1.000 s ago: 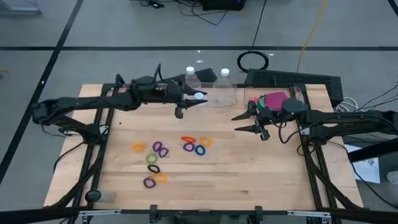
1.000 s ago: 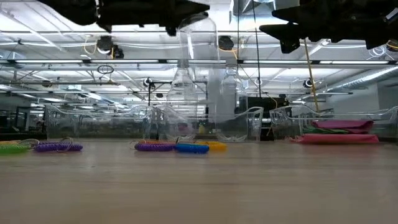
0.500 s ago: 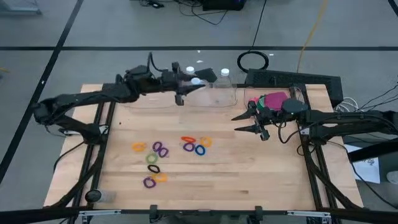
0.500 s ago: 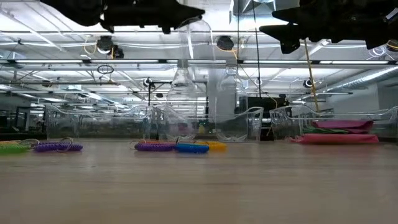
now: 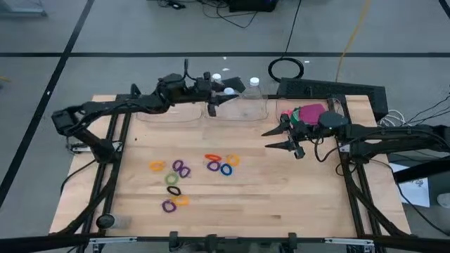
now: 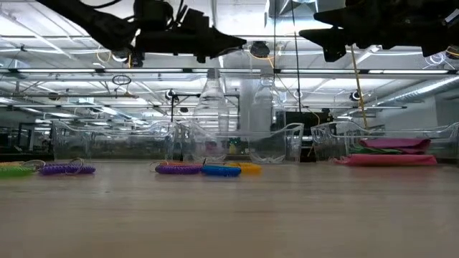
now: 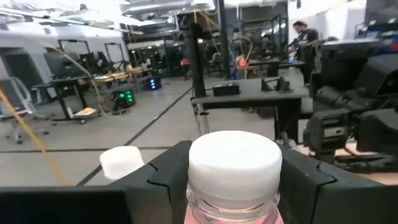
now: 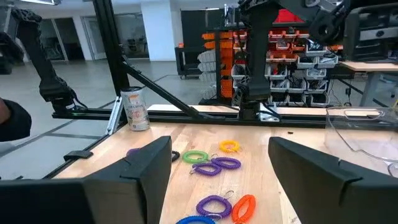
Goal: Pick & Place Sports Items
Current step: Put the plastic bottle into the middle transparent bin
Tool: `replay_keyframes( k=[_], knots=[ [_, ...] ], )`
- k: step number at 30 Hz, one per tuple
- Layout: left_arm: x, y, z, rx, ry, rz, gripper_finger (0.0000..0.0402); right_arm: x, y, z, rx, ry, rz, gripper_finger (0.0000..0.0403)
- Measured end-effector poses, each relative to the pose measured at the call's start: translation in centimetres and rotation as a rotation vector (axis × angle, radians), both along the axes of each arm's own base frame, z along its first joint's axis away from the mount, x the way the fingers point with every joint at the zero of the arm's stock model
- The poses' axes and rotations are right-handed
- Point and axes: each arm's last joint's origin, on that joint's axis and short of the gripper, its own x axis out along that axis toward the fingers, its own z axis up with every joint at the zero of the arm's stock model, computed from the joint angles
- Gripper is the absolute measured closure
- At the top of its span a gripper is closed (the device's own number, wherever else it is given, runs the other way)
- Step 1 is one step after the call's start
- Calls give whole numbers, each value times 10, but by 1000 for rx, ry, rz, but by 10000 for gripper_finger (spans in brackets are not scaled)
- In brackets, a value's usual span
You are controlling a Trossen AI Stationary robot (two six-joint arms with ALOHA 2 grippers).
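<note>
Two dark arms, angular blk fingers (image 8: 143, 171)

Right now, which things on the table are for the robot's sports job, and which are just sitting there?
For the job:
- coiled elastic rings on the wood
- flat soft pieces in a clear bin

Just there:
- three clear bottles; left gripper is at one's white cap
- drink can at the table edge

Right gripper waits, open.

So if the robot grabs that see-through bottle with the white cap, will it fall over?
Not while the gripper holds it. The bottle is tall and narrow, so a sideways nudge could tip it if it stood loose. It looks clear and likely empty, so light. The left gripper sits around its white cap, high up, where pushes topple most.
</note>
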Motion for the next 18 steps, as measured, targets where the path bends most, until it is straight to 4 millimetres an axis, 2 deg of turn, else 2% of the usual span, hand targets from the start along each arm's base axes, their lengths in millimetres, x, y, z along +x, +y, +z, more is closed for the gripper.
replay_keyframes(
  k=[7,18],
  knots=[
    [1,11,-10,-60,11,-9,264,0,0,-1,1,6,0,206],
    [14,23,-46,-162,96,-49,264,0,0,-1,1,6,0,206]
  ],
)
